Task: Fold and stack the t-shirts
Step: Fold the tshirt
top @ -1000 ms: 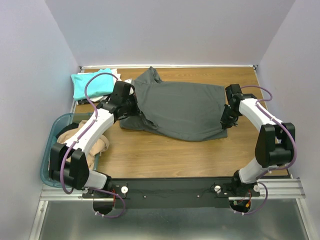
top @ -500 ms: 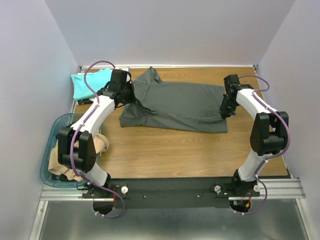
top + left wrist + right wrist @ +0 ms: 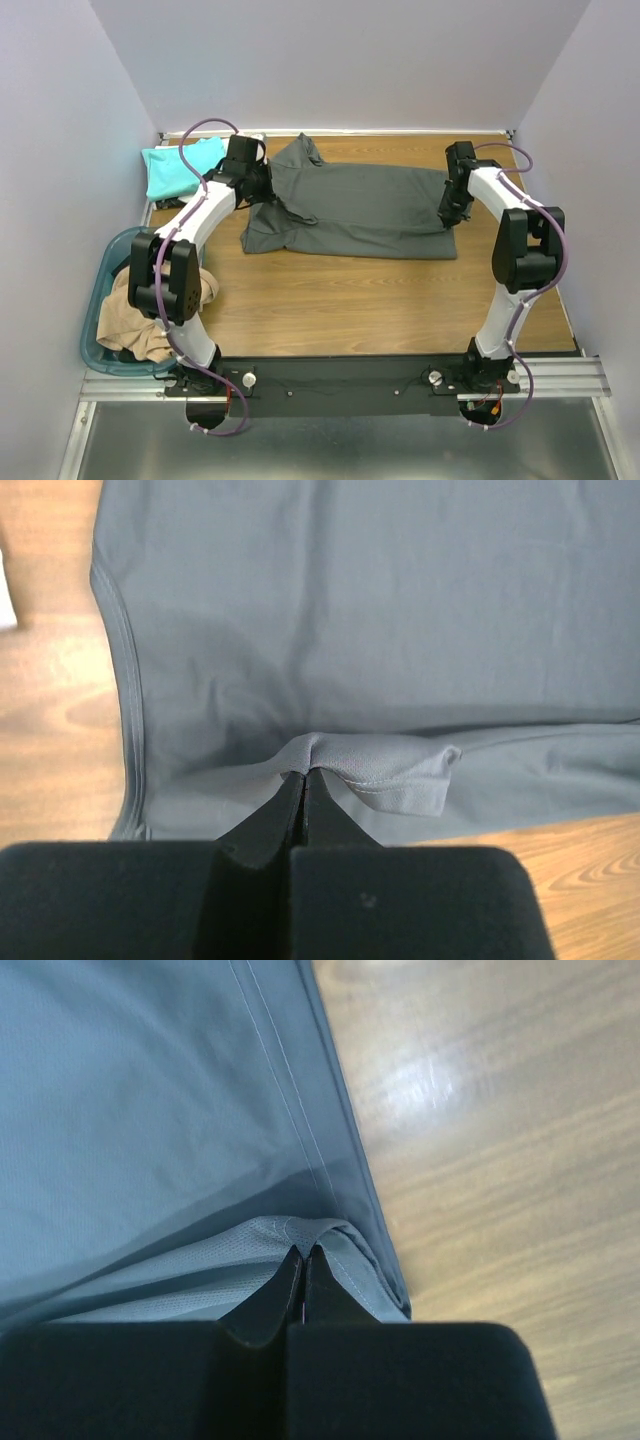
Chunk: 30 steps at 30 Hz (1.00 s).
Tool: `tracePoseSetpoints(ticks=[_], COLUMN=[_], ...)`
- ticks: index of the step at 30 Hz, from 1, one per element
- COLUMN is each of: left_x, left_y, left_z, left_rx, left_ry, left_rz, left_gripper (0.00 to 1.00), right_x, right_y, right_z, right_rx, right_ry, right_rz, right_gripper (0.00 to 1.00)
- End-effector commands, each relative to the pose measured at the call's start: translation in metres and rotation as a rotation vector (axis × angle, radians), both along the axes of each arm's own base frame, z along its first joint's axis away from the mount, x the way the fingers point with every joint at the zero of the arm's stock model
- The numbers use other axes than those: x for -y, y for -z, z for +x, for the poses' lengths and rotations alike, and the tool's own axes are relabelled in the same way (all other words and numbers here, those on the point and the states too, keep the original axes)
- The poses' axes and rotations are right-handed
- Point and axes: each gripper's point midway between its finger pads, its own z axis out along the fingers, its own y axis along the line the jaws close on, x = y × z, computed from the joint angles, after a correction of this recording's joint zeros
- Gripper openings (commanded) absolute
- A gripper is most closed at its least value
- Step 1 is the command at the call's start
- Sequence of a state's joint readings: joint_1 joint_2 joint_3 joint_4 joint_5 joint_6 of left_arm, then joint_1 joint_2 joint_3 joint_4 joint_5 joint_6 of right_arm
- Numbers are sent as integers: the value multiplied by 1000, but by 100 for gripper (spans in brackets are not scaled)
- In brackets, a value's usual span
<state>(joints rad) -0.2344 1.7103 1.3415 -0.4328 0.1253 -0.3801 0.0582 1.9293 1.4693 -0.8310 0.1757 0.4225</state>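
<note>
desk (image 3: 350, 300): a wooden top; my two arms reached from its near edge up toward the far half.
dark grey t-shirt (image 3: 360, 205): it lay spread across the far half of the desk, mostly flat, with the collar end toward the far left and the hem toward the right edge; its left end was bunched and creased.
basket (image 3: 112, 255): blue-green plastic; it sat at the desk's left edge, toward the near corner.
tan t-shirt (image 3: 135, 325): it was crumpled in a heap inside the basket, with some cloth spilling over the rim on the desk side.
teal t-shirt (image 3: 175, 168): it lay in the far left corner of the desk, near the grey shirt's collar end, with my left arm crossing between them.
left claw (image 3: 303, 772): its tips were pressed together, pinching a puckered ridge of the dark grey t-shirt at its left end.
right claw (image 3: 303, 1252): its tips were pressed together too, pinching a fold at the hem of the dark grey t-shirt, close to the desk's right edge.
</note>
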Motion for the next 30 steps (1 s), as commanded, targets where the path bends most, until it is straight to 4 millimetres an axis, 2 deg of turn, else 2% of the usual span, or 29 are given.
tracePoseSetpoints(ticks=[1, 7, 15, 25, 27, 29, 30], left_x=[0, 5, 12, 11, 14, 18, 20], left_y=[-11, -11, 2, 10, 14, 5, -4], left_z=[22, 36, 50, 76, 81, 89, 95], left_rx=[60, 68, 55, 42, 30, 50, 73], left_ry=[27, 54, 101, 79, 82, 94, 84], left_rz=[-7, -16, -10, -16, -41, -92, -128], left_gripper=[0, 0, 0, 0, 9, 36, 53], right_x=[9, 11, 15, 16, 16, 14, 14], right_y=[2, 4, 2, 5, 7, 7, 5], right_z=[15, 20, 21, 38, 40, 42, 44], right_rx=[14, 12, 18, 30, 28, 31, 37], right_ry=[-5, -4, 4, 5, 6, 5, 8], right_rz=[-39, -49, -69, -70, -68, -60, -54], right_gripper=[0, 0, 0, 0, 1, 5, 10])
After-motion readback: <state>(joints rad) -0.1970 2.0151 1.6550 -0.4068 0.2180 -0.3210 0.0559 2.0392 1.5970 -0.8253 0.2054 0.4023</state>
